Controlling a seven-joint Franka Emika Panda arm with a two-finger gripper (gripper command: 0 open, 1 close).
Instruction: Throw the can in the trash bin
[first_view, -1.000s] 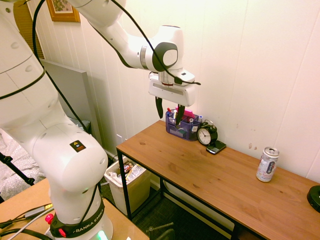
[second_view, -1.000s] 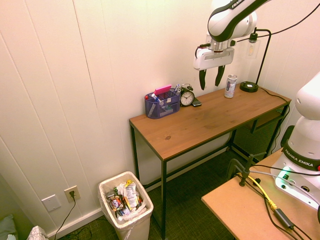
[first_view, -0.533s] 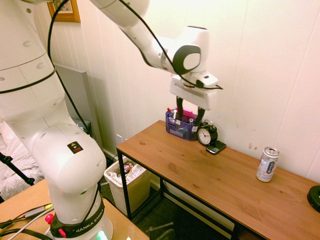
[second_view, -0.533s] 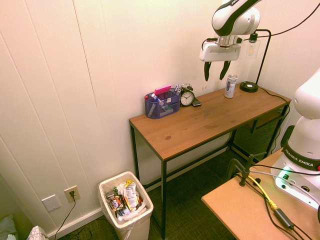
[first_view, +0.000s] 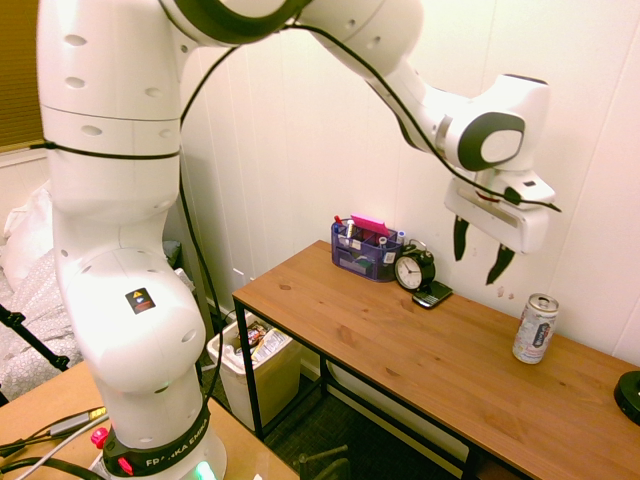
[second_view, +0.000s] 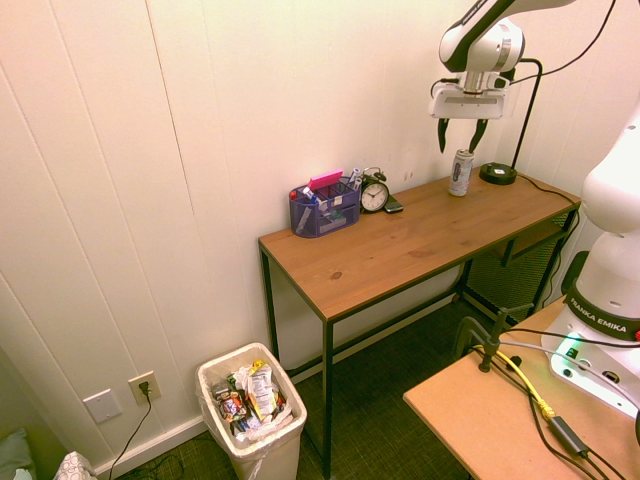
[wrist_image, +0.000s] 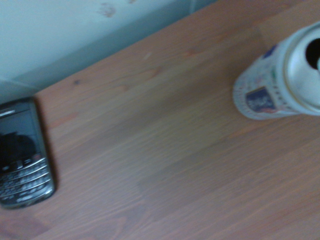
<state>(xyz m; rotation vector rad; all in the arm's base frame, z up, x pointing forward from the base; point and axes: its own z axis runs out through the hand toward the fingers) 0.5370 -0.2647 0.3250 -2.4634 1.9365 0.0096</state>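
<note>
From my remote station, I see the gripper (first_view: 477, 251) hanging in the air above the wooden desk (first_view: 420, 360), fingers spread wide and grasping nothing. The can (first_view: 535, 328) stands upright near the wall, below and just to one side of the claw, apart from it. A phone (wrist_image: 22, 152) lies flat by the alarm clock (first_view: 413, 269). The trash bin (second_view: 252, 410), full of wrappers, sits on the floor beside the desk's far end.

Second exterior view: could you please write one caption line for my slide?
Open gripper above slim silver-white aluminium drink can on wooden desk; cream-white rectangular plastic trash bin below.
</note>
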